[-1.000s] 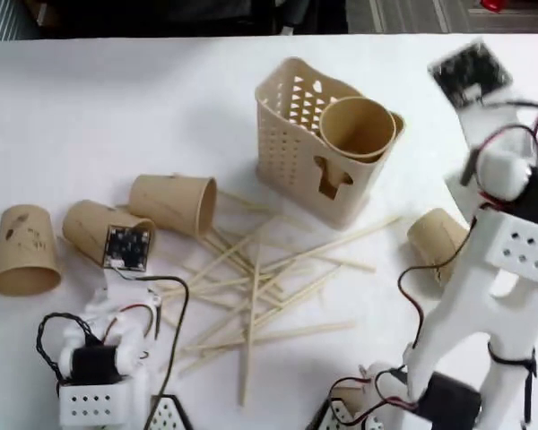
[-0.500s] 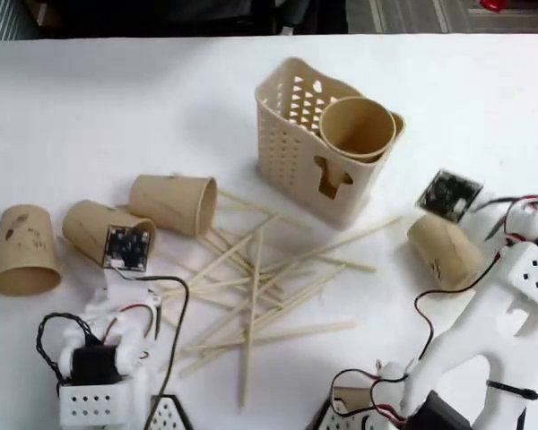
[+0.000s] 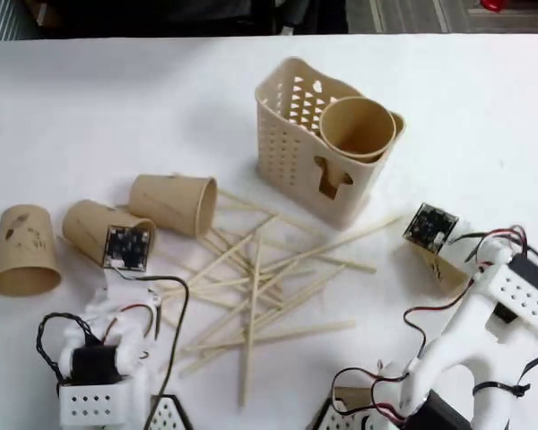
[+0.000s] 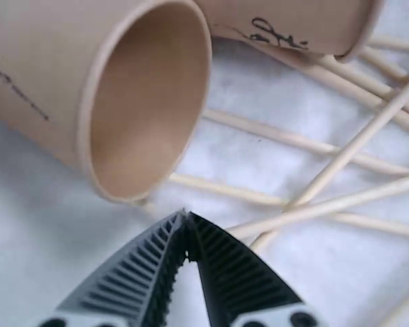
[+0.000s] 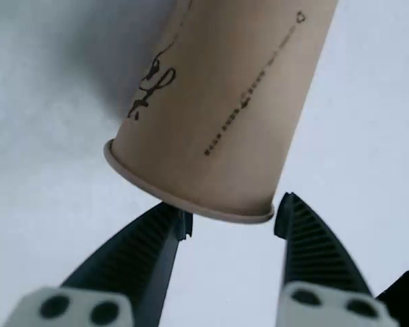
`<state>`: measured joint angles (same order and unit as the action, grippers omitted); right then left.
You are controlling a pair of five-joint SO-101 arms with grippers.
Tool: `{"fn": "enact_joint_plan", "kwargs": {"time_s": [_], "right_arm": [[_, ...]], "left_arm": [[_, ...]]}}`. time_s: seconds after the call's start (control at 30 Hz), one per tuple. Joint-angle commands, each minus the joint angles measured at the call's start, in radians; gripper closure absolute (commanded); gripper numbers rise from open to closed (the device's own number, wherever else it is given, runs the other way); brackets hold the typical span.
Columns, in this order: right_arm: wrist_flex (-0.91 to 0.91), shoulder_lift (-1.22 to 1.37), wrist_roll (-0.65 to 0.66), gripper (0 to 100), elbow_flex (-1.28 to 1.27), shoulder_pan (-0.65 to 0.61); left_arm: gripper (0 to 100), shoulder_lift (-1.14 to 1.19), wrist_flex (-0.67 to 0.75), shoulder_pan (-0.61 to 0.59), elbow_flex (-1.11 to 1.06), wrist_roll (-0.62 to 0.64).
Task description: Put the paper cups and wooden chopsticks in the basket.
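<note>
The right gripper is down at the surface with its fingers spread wide, one at the middle of the rim of a fallen cup, the other just beyond the rim's side. They hold nothing yet. In the high view that cup lies on its side just right of the basket, largely under the right arm's wrist, beside the tip of a long chopstick.

The left gripper has its fingers pressed together on nothing. It sits just in front of the open mouth of a second cup, with a third cup beyond it. A fourth cup lies farther left, and the chopsticks are strewn in a crossed heap between the arms. One nested cup already stands in the basket's near end.

The likely trouble is the grip itself. The fingers bracket only part of the rim, where the cup is widest, so closing there could buckle the lip or squeeze the tapered body out of the grip — and a cup on its side is free to roll. A deeper reach along the wall looks safer. At the basket, the nested cup takes up much of one end, so a tilted drop could catch its edge or the basket's rim and spill back. On the left, closed fingers would only push that cup away.
</note>
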<state>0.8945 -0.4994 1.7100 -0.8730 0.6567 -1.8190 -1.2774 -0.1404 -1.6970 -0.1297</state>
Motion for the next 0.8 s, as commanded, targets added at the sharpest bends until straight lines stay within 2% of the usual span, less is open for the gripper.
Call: {"fn": "enact_joint_plan", "kwargs": {"time_s": [0.0,0.03,0.23,0.4,0.6,0.77], "right_arm": [[-0.041,-0.036,0.003,94.0,-0.012,-0.010],[-0.041,-0.036,0.003,97.9,-0.012,-0.012],[-0.041,-0.039,-0.002,97.8,0.000,0.007],[-0.021,-0.087,-0.157,98.0,0.092,0.045],[0.170,-0.180,-0.264,98.0,0.204,0.047],[0.286,-0.251,-0.417,98.0,0.322,0.047]], "left_arm": [[97,0.005,-0.005,-0.005,0.003,-0.008],[97,0.005,-0.005,-0.005,0.003,-0.008],[97,0.005,-0.005,-0.005,0.003,-0.008],[97,0.005,-0.005,-0.005,0.003,-0.008],[97,0.005,-0.005,-0.005,0.003,-0.008],[97,0.005,-0.005,-0.005,0.003,-0.008]]}}
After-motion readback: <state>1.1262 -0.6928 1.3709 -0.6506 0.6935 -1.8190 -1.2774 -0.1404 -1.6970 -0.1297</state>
